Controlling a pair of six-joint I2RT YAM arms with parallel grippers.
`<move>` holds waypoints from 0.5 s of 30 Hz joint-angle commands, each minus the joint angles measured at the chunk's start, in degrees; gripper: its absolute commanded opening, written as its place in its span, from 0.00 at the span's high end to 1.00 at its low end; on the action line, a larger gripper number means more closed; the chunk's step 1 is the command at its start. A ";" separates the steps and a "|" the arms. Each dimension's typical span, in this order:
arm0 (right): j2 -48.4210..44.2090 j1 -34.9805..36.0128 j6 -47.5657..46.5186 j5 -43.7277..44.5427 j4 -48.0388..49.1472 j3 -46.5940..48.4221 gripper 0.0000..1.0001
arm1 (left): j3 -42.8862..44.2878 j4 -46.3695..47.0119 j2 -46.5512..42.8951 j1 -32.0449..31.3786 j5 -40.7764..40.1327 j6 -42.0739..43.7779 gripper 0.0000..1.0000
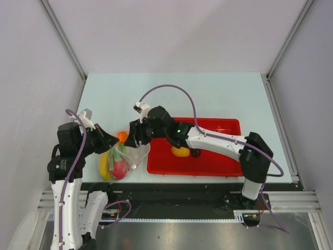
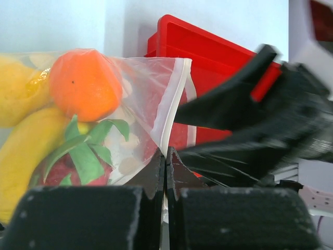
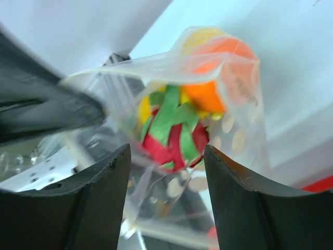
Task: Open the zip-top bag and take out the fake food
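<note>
The clear, white-dotted zip-top bag (image 1: 126, 156) lies at the table's near left, its mouth facing right. Inside are a banana bunch (image 1: 105, 167), an orange (image 1: 122, 136) and a pink-green dragon fruit (image 1: 119, 165). My left gripper (image 1: 111, 141) is shut on the bag's white zip edge (image 2: 169, 114). My right gripper (image 1: 133, 134) is open, just at the bag's open mouth, with the dragon fruit (image 3: 174, 136) seen between its fingers. A yellow mango (image 1: 180, 151) and a small dark fruit (image 1: 195, 152) lie in the red tray (image 1: 218, 159).
The red tray's left wall sits right beside the bag. The table's near edge runs just below the bag. Grey walls stand at both sides.
</note>
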 commanded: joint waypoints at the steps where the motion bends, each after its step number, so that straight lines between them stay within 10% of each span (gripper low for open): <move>1: 4.71 0.58 -1.74 0.32 3.28 5.26 0.39 | -0.06 4.04 -1.35 0.26 3.33 -3.40 1.00; 15: 11.13 4.09 1.06 7.43 6.17 8.71 0.39 | -0.41 4.57 -0.83 0.17 4.30 -5.24 1.00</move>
